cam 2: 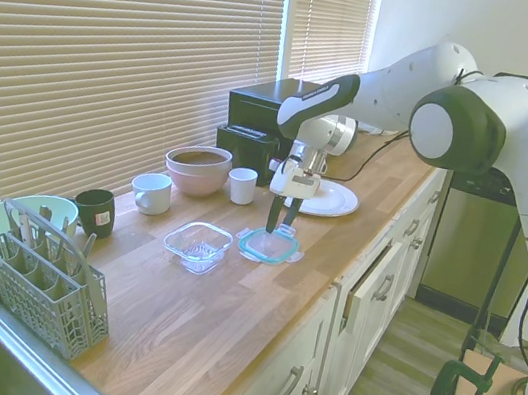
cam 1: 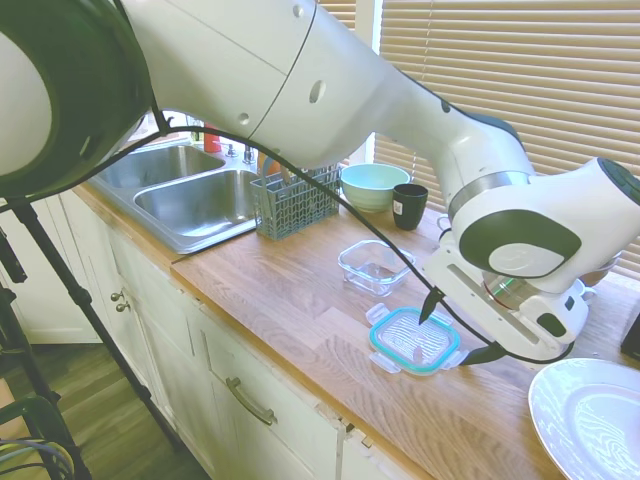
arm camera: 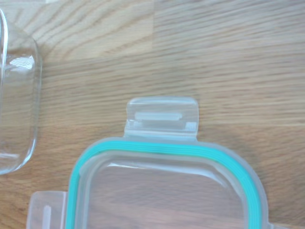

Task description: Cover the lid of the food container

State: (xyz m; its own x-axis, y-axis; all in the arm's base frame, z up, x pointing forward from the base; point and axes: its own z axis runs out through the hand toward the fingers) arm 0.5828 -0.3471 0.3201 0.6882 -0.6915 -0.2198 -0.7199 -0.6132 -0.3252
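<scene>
Closest to the wrist camera, the lid is lying flat on the wooden tabletop, its teal rim seal and one clear snap tab filling most of that view, with a rounded corner of the food container showing at the edge. In the exterior views the lid is sitting just beside the food container, apart from it and nearer the tabletop's front edge; the container is standing open and looks empty.

The lid is looking light, thin and fairly stiff, and its smooth plastic is likely to be slippery. Lying flat as it is, it is offering little to pinch, so taking it across one raised edge or by a protruding tab seems the safest hold. The container appears glass-like, so the lid should probably be set down gently and square to its corners.

The gripper is pointing down at a slant over the lid, its dark fingers hanging close above it or just meeting it; contact cannot be told for certain. The fingers are standing fully open, with a wide gap between them, and they are holding nothing. A white plate is lying to one side of the lid.
</scene>
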